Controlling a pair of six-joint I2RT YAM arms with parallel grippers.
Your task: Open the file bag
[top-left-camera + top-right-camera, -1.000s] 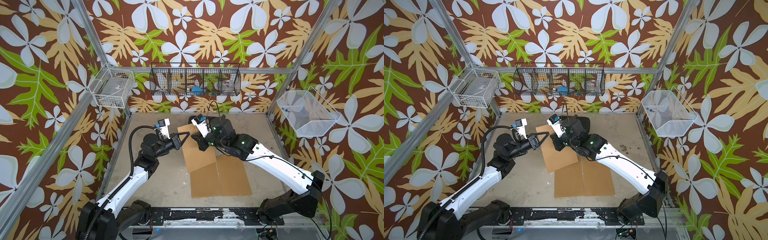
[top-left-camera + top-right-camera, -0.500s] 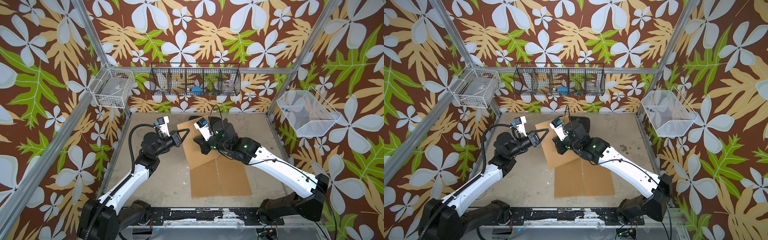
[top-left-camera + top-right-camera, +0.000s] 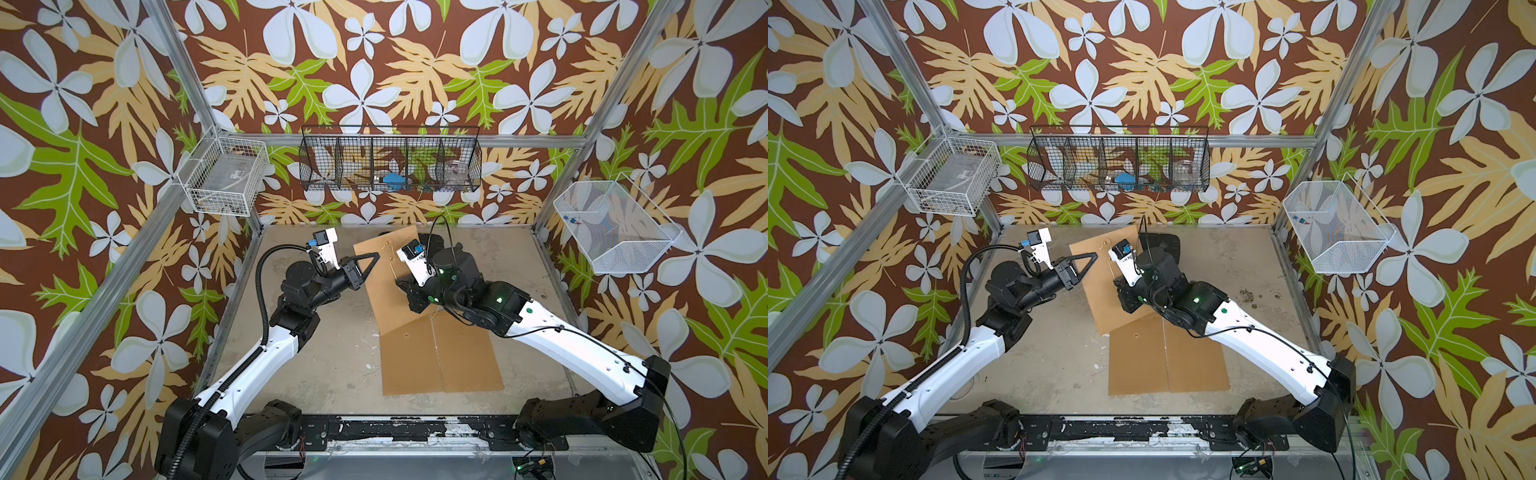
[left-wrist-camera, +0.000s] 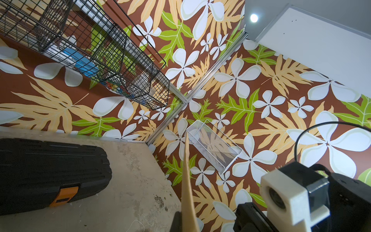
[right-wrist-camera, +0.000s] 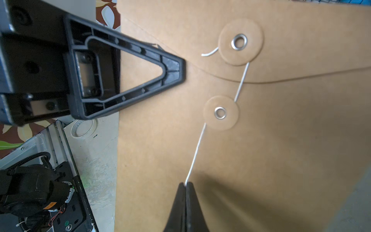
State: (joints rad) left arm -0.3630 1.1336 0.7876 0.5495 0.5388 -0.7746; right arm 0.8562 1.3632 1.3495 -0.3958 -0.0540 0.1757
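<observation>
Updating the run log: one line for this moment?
left gripper: shut on file bag edge | right gripper: shut on string | flap: closed

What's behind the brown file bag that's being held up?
A black case with an orange latch lies on the table behind the file bag. In both top views the bag and right arm hide most of it.

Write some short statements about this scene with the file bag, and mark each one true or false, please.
1. The right gripper is shut on the white string. True.
2. The left gripper is open, apart from the file bag. False: it is shut on the bag's edge.
3. A black case lies on the table. True.
4. The string lies loose on the table. False: it runs straight from the upper disc past the lower disc to the right gripper.
</observation>
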